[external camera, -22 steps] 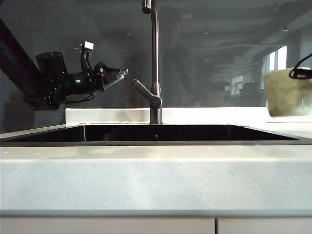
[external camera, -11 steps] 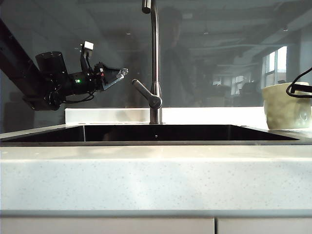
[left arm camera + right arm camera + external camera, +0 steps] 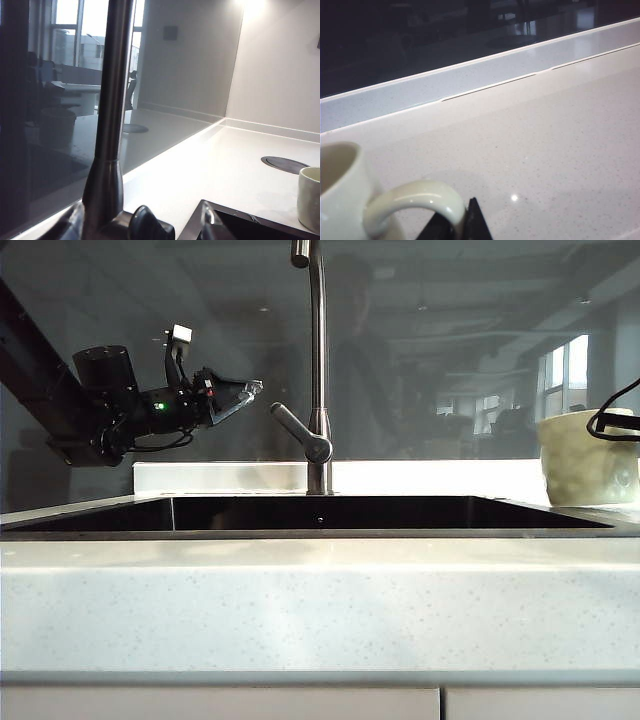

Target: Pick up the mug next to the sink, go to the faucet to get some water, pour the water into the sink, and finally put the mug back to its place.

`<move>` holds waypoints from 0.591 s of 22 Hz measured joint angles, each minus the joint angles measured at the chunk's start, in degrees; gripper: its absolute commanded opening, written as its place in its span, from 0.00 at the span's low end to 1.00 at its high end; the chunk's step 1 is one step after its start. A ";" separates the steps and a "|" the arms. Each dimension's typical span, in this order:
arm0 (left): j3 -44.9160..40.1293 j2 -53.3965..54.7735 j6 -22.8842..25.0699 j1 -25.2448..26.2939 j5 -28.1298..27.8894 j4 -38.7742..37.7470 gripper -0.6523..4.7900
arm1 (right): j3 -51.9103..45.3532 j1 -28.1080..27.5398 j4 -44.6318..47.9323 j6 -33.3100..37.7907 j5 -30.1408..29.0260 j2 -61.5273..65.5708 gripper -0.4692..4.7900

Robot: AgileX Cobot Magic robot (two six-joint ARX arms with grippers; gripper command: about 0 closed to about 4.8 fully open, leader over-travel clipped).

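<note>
The pale mug (image 3: 585, 460) stands upright on the white counter to the right of the sink (image 3: 400, 512). My right gripper (image 3: 460, 220) is shut on the mug's loop handle (image 3: 415, 200); only its black cable (image 3: 612, 420) shows in the exterior view. The left gripper (image 3: 245, 392) hovers open, left of the faucet (image 3: 318, 360), level with the lever (image 3: 295, 428). In the left wrist view the faucet stem (image 3: 112, 100) and lever knob (image 3: 145, 222) sit between its clear fingertips (image 3: 207, 220), and the mug (image 3: 310, 200) shows far off. Water is out of view.
A dark glass backsplash (image 3: 450, 340) runs behind the counter. A round black cap (image 3: 285, 164) lies flush in the counter beyond the sink corner (image 3: 235, 225). The counter's front edge (image 3: 320, 610) and cabinet doors (image 3: 220, 705) fill the foreground.
The mug came down from just above the counter onto it and has since stayed put. The left arm has not moved.
</note>
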 measured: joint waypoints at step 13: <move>0.00 0.00 -1.18 0.00 0.00 0.00 0.66 | -0.46 0.07 2.58 0.66 -0.22 -0.15 0.28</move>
